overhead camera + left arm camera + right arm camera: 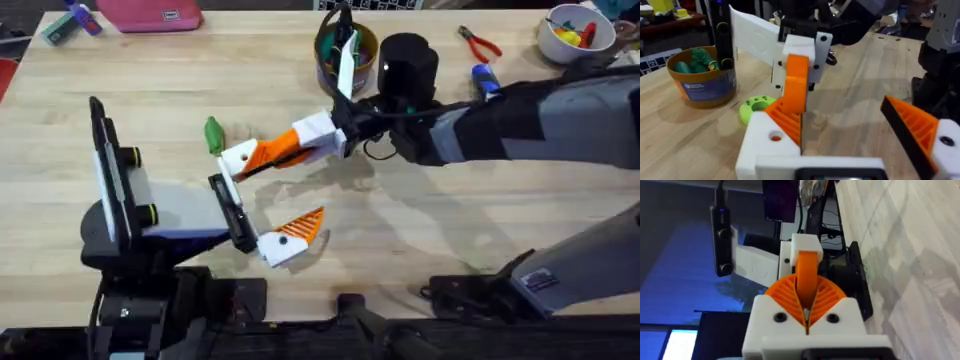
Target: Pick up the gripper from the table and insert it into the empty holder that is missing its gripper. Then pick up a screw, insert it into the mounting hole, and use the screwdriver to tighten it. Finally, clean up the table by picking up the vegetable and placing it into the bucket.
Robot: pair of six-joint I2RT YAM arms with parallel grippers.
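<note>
Table [150,60] space at the middle is where both arms meet: the left gripper [270,195] stands spread wide, seemingly to offer its farther finger mount, the holder [238,157], while the right gripper [295,142] reaches across, clenched on the gripper [807,267] to press it home. That small orange wedge stands on end between ribbed orange pads [782,292], its far end at the holder's white block; whether it is fully seated I cannot tell

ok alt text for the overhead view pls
Over a wooden table, the right arm's white-and-orange gripper is shut on one orange-tipped finger of the left arm's open gripper. A small green toy vegetable lies beside them; an orange-tan tub with a blue label stands behind.
</note>
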